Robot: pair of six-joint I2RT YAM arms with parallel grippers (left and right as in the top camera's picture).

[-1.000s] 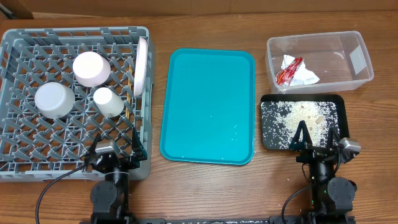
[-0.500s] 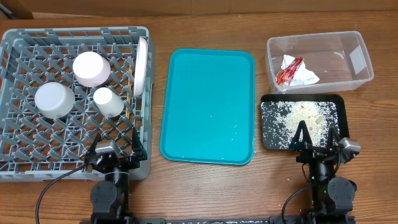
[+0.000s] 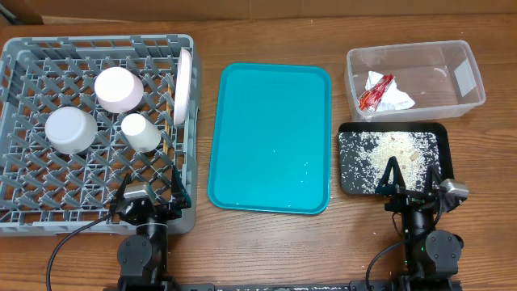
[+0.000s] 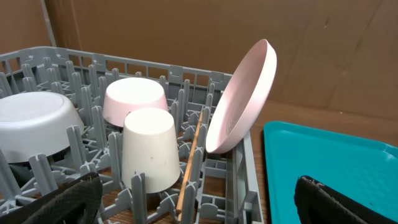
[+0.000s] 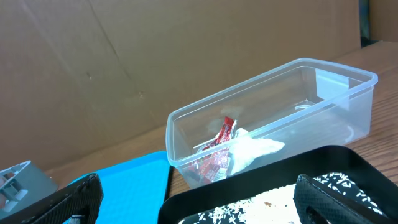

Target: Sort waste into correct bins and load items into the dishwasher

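The left gripper (image 3: 150, 194) and right gripper (image 3: 414, 179) hang spread wide, grasping nothing, near the table's front edge. In the grey lattice plastic dish rack (image 3: 97, 39), the pinkish round bowl (image 3: 119, 88), white round bowl (image 3: 69, 129) and small white cup (image 3: 140, 131) sit upturned, and a pale round plate (image 3: 183, 85) leans on edge, presumably to drain. The crinkled red wrapper (image 3: 376, 91) and crumpled white tissue (image 3: 396, 99) lie in the clear plastic tub (image 3: 472, 77). Pale rice grains (image 3: 388, 152) cover the shallow black tray (image 3: 443, 132), so sorting looks unfinished.

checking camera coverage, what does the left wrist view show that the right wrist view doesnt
Left wrist only: most of the grey plastic lattice dish rack holding a white round bowl, pinkish bowl, small white cup, leaning pale pink plate, thin wooden chopstick. Right wrist only: clear plastic tub with red snack wrapper and white tissue, black tray of rice grains. Both: teal serving tray, a corner of the dish rack.
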